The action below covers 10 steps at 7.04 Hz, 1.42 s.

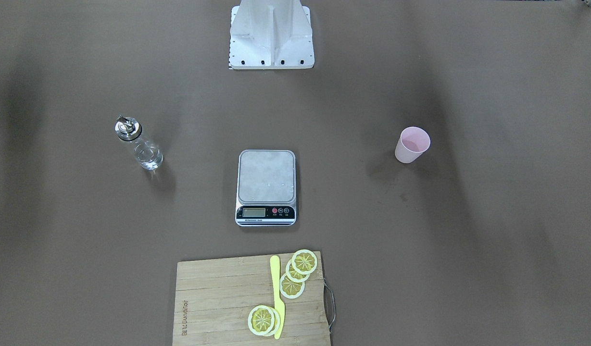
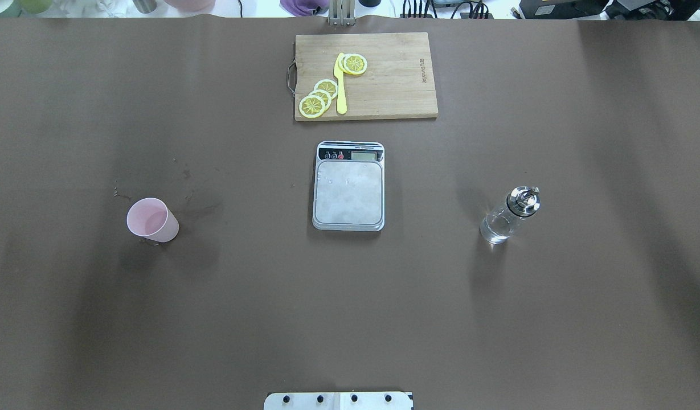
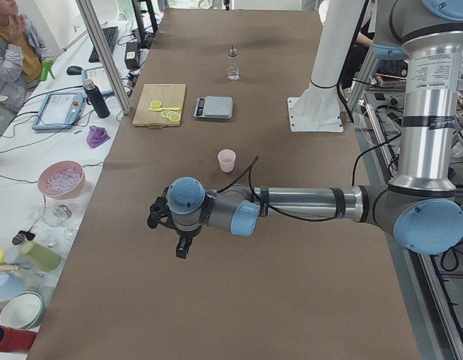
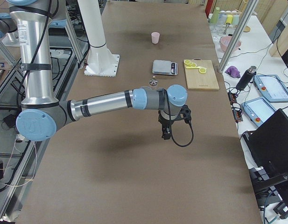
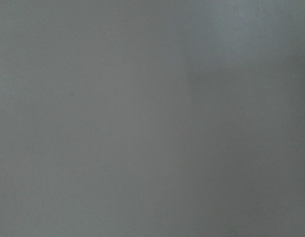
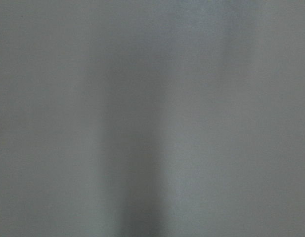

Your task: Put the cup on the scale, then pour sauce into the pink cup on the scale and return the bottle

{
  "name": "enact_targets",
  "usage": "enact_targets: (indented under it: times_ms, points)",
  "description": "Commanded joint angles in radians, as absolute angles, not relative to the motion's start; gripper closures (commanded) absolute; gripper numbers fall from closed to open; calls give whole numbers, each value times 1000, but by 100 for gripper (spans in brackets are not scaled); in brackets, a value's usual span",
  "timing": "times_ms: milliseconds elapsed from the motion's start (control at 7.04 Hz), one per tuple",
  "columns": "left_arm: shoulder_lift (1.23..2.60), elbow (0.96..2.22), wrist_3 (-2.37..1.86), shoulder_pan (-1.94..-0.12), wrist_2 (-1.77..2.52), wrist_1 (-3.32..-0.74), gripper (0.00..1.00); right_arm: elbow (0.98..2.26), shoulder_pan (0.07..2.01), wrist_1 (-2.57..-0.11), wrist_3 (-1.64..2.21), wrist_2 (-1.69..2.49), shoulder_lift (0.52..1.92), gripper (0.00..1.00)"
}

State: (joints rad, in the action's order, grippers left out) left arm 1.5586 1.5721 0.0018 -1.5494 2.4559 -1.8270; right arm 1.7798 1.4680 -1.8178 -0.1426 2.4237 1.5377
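Observation:
The pale pink cup (image 2: pixel 151 220) stands upright on the brown table, left of the scale; it also shows in the front view (image 1: pixel 411 144). The scale (image 2: pixel 349 186) sits mid-table with a bare steel platform (image 1: pixel 266 175). The clear glass bottle (image 2: pixel 508 216) with a chrome cap stands right of the scale and also shows in the front view (image 1: pixel 138 143). My left gripper (image 3: pixel 183 247) and right gripper (image 4: pixel 166 133) show only in the side views, hanging above bare table far from these things. They are both open.
A wooden cutting board (image 2: pixel 378 94) with lemon slices (image 2: pixel 320 97) and a yellow knife (image 2: pixel 341 85) lies beyond the scale. The robot's base plate (image 2: pixel 338 400) is at the near edge. Both wrist views show only blurred table surface.

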Motion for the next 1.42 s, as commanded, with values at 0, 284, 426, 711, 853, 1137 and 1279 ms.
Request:
enact_targets:
  times_ms: [0, 284, 426, 711, 853, 1137, 1279]
  points:
    - [1554, 1583, 3, -1548, 2445, -1827, 2, 1773, 1468, -1818, -143, 2418, 1533, 0]
    - [1552, 1571, 11, -1548, 2456, -1832, 2, 1781, 1468, -1818, -143, 2410, 1536, 0]
    - [1552, 1578, 6, -1546, 2470, -1830, 2, 1779, 1468, -1818, -143, 2404, 1537, 0]
    - [1554, 1598, 5, -1528, 2493, -1833, 2, 1782, 1468, -1818, -144, 2347, 1532, 0]
    - [1554, 1603, 2, -1528, 2493, -1833, 2, 1782, 1468, -1818, -144, 2349, 1534, 0]
    - [1584, 1737, -283, -1377, 2456, -1821, 3, 1784, 1468, -1818, -143, 2358, 1535, 0]
    - [1615, 1794, -434, -1253, 2359, -1819, 3, 1784, 1468, -1818, -143, 2361, 1537, 0]
